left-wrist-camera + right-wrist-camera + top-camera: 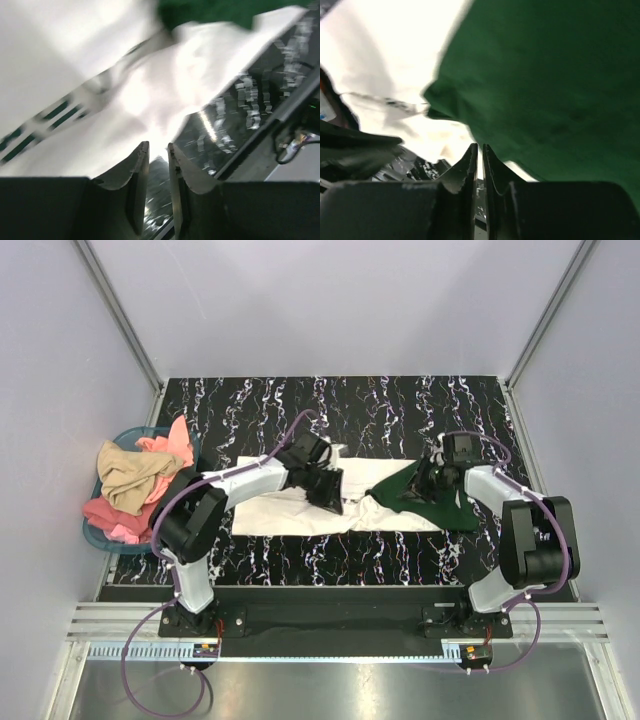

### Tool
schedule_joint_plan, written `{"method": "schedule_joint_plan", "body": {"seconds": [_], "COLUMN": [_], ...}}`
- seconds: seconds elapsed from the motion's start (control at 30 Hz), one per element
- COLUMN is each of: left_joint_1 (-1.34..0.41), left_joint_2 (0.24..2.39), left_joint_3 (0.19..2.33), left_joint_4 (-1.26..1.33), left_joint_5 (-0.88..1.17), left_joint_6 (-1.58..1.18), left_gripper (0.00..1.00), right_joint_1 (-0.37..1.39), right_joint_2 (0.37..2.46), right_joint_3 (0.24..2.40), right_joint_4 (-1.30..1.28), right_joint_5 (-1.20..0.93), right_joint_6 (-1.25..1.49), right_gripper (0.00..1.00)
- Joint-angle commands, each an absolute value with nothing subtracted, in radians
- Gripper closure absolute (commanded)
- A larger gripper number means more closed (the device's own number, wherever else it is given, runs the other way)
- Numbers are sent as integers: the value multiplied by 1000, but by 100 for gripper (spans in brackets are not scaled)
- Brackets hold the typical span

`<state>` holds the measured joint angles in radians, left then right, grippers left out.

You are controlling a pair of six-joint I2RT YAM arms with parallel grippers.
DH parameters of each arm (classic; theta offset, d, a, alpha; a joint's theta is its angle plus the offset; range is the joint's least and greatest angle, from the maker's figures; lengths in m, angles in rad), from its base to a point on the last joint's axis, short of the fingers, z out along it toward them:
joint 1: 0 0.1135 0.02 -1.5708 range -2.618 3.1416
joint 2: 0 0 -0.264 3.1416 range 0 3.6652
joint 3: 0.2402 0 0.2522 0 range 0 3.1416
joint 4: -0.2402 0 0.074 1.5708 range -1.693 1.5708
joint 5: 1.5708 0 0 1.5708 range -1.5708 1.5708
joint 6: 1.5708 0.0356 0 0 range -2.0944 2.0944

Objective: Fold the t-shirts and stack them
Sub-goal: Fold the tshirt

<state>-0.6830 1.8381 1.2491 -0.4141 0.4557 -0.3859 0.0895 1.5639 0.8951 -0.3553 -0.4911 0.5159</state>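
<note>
T-shirts (290,512) overlap; wrist cams only: L claw (157,145) slit-open, R claw (480,146) near-shut.

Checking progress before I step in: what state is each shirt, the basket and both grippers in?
Cream t-shirt: spread out, unfolded.
Green t-shirt: bunched, overlapping the cream one's right end.
Basket: heaped with pink and tan clothes.
Left gripper: slightly open, empty.
Right gripper: nearly shut, at green cloth.

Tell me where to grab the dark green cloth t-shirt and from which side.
Probably the dark green cloth t-shirt at its near right edge, coming in from the right. There it seems to lie off the cream-white t-shirt, on the black marbled table, so a pinch should catch only green cloth. Its pointed left flap overlaps the white one.
</note>
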Motion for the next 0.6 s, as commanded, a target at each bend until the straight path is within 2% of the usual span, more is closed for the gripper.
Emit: {"method": "schedule_joint_plan", "body": {"seconds": [0.0,0.2,0.4,0.57], "left_joint_1": [-594,-499,-472,-471], "left_joint_2": [1807,1750,1784,1731], "left_joint_3": [1204,1094,1017,973], "left_joint_4": [-411,-400,-384,-368], "left_joint_5": [367,212,121,124], "left_joint_6": [-407,-420,-457,-492], "left_gripper": [74,74,75,75], "right_joint_1": [75,64,63,63], "right_joint_2": [1506,1496,1531,1505], "right_joint_3": [832,746,744,770], "right_joint_4": [-328,-342,-348,-365], "right_joint_5": [-384,-195,-117,-120], "right_joint_6": [627,621,578,563], "right_gripper": [86,88,89,90]}}
